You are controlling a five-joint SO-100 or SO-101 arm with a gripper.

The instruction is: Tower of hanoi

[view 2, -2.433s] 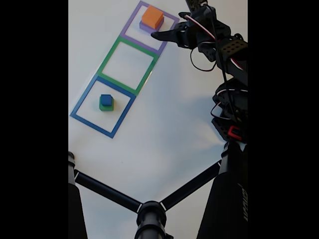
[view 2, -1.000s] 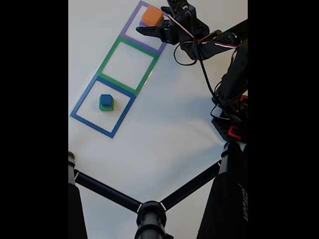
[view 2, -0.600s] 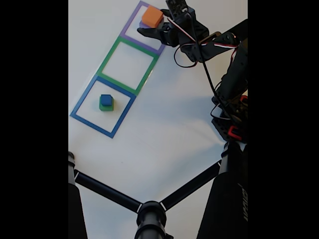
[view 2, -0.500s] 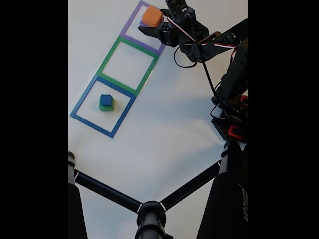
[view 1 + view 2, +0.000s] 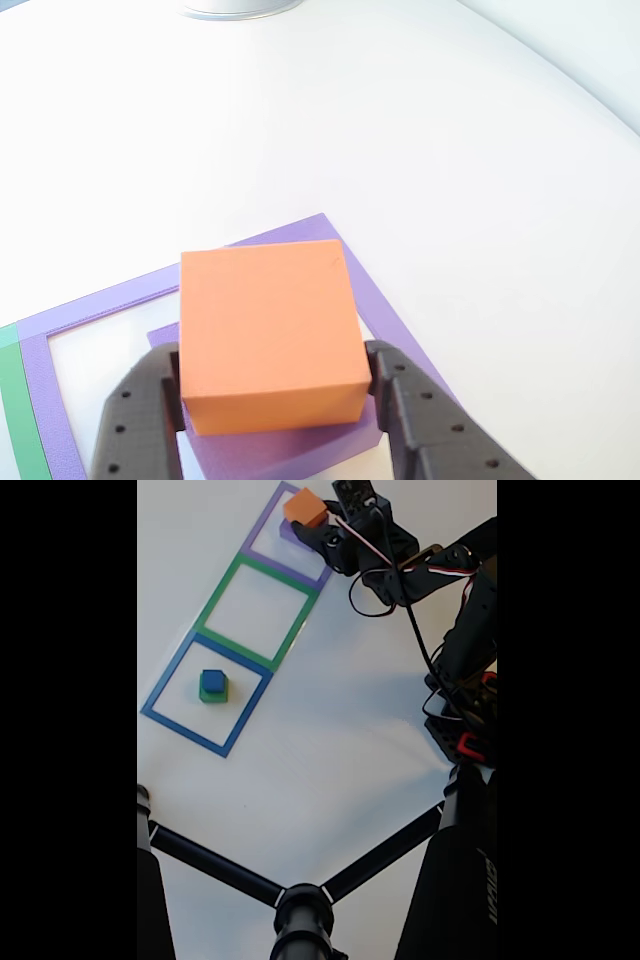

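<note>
The orange block (image 5: 268,335) sits between the two black fingers (image 5: 140,415) of the gripper (image 5: 275,400), one finger pressed to each side of it, so the claw is clamped on that block. In the other view its underside shows a shadowed gap above the purple block (image 5: 300,450), which lies flat beneath it inside the purple square outline (image 5: 360,290). Whether the orange one is just clear of the purple one or resting on it I cannot say for sure.

In the fixed view the orange block (image 5: 304,507) is at the top of the picture, over the purple square outline (image 5: 262,530), with the gripper (image 5: 318,522) reaching in from the right. Only a sliver of the purple block (image 5: 290,531) peeks out below it.

Down the row, the green square outline (image 5: 215,595) comes next, touching the purple one. Below that is the blue square outline (image 5: 165,685). Inside it the small blue cube (image 5: 212,680) is stacked on the green block (image 5: 212,695), well apart from the gripper.

All of it lies on a white table (image 5: 330,750). The arm (image 5: 450,630) runs down the right side with a loop of dark cable (image 5: 385,595), and black tripod legs (image 5: 215,865) cross the bottom of the fixed view.
</note>
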